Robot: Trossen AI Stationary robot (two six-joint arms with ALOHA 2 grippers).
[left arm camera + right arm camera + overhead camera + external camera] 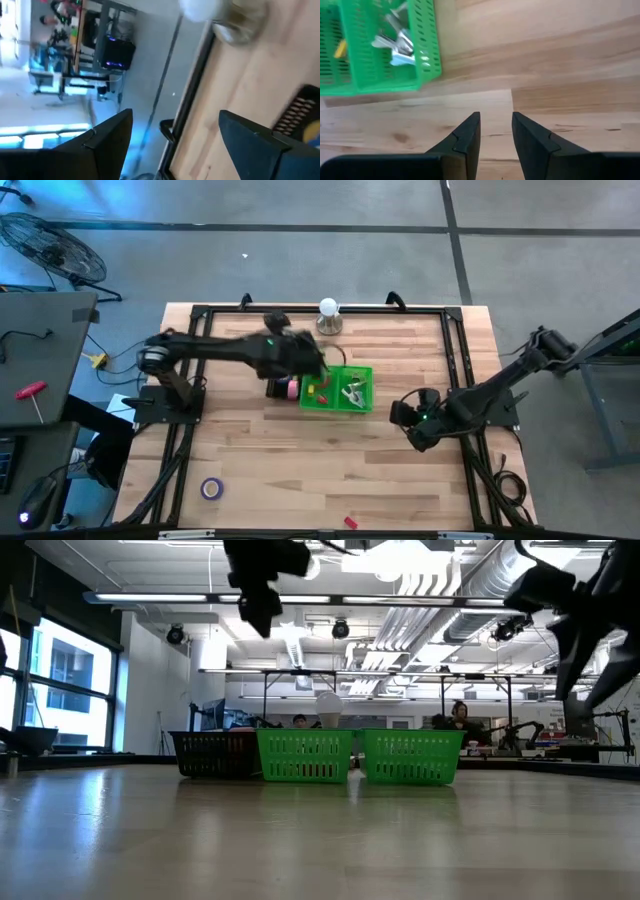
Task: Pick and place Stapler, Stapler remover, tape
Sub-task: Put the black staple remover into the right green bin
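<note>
Now the right gripper hovers over bare bench, its fingers only a little apart and holding nothing. Ahead of these fingers, near but apart, stands the green basket, and silver stapler removers already lie in it, so this part looks done. Farther off, the left gripper hangs over the far side of the bench with fingers wide apart and empty, much higher than the black basket, where a pink tape shows. The purple tape is still on the bench, well apart from both grippers, and a small red thing lies at the bench edge. I judge the sorting roughly half finished.
</note>
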